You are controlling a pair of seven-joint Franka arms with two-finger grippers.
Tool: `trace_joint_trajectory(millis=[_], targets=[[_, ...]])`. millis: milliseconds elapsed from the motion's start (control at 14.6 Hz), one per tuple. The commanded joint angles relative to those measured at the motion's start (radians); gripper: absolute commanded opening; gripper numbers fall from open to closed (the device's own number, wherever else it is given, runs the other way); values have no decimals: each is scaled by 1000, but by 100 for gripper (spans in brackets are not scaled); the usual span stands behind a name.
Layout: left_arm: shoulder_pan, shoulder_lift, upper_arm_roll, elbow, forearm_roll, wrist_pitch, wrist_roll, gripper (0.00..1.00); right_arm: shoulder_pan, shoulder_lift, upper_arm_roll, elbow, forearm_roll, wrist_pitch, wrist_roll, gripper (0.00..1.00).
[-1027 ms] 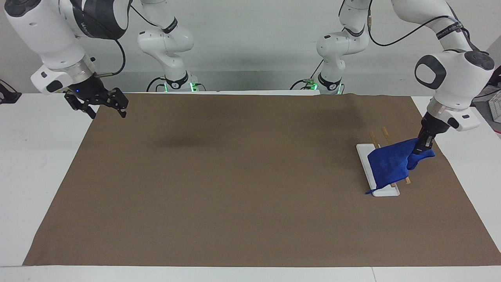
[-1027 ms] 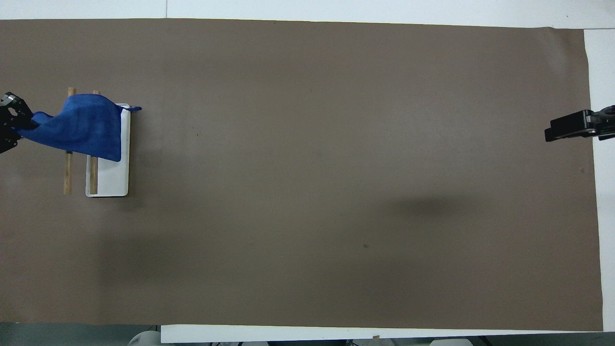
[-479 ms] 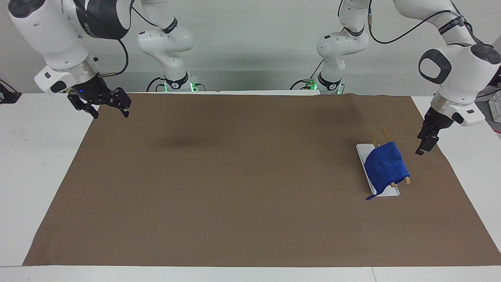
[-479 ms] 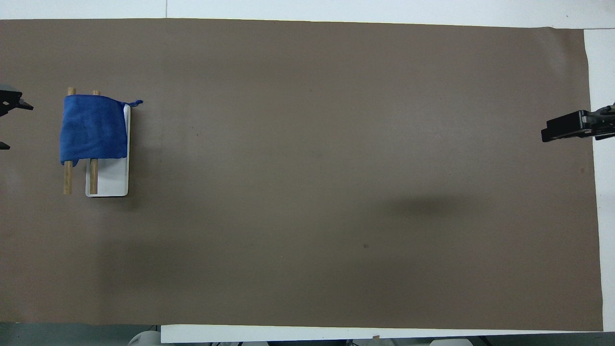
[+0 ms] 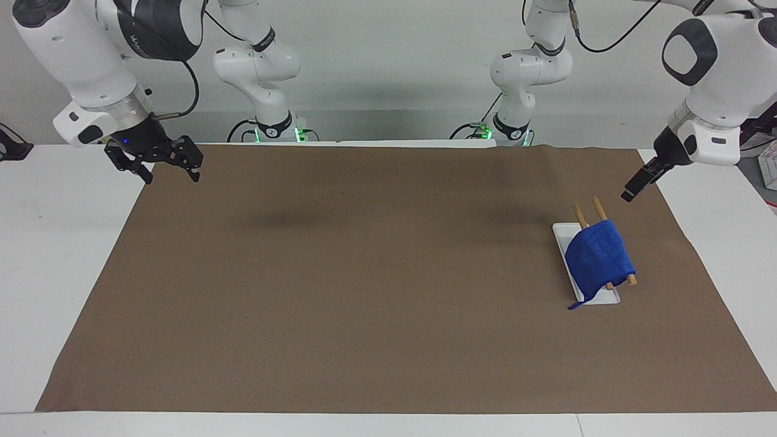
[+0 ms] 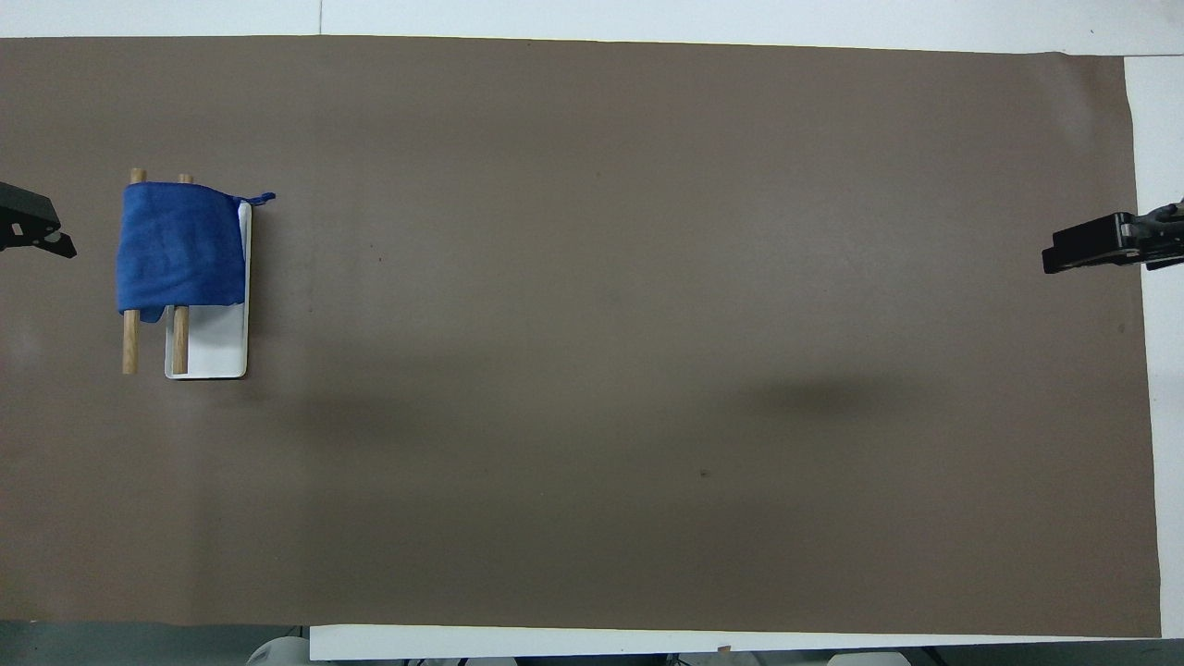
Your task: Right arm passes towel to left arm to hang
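Hanging: the towel [image 5: 599, 260] is draped over the two wooden rails [image 5: 597, 210] of a small rack, covering the part of them farther from the robots; the nearer rail ends stick out bare.
Towel loop: a thin blue loop [image 5: 573, 305] trails off one corner of the cloth, past the end of the rack's white base [image 5: 561, 231] and onto the brown mat [image 5: 376, 273].
Towel place: near the left arm's end of the table, on the mat, about midway between the table edge at the robots and the edge away from them.
Left gripper: the left gripper [image 5: 631, 192] is in the air over the mat's edge at the left arm's end, up and apart from the towel, touching neither cloth nor rack; it holds nothing, and I cannot tell how wide its fingers stand.
Rack: the white base lies flat on the mat with the rails raised above it; only the towel is on it, and in the overhead view the base part nearer the robots [image 6: 215, 347] shows bare.
Right gripper: the right gripper [image 5: 162, 165] waits over the mat's edge at the right arm's end, about midway along it, its claws spread wide and holding nothing, a blue light on its body.
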Motion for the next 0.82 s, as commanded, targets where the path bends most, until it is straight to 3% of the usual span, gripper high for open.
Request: trace_joint_trajectory(millis=[0, 137, 411, 753], targets=[[-45, 15, 12, 89, 7, -146, 117, 100, -1, -14, 3, -9, -11, -8, 15, 100], [-86, 14, 18, 99, 4, -195, 136, 100, -1, -14, 3, -9, -11, -8, 15, 100], [-71, 24, 20, 102, -9, -169, 281, 100, -1, -14, 3, -9, -11, -8, 15, 100], [-74, 11, 21, 76, -52, -131, 292, 100, -1, -14, 2, -9, -11, -8, 15, 100]])
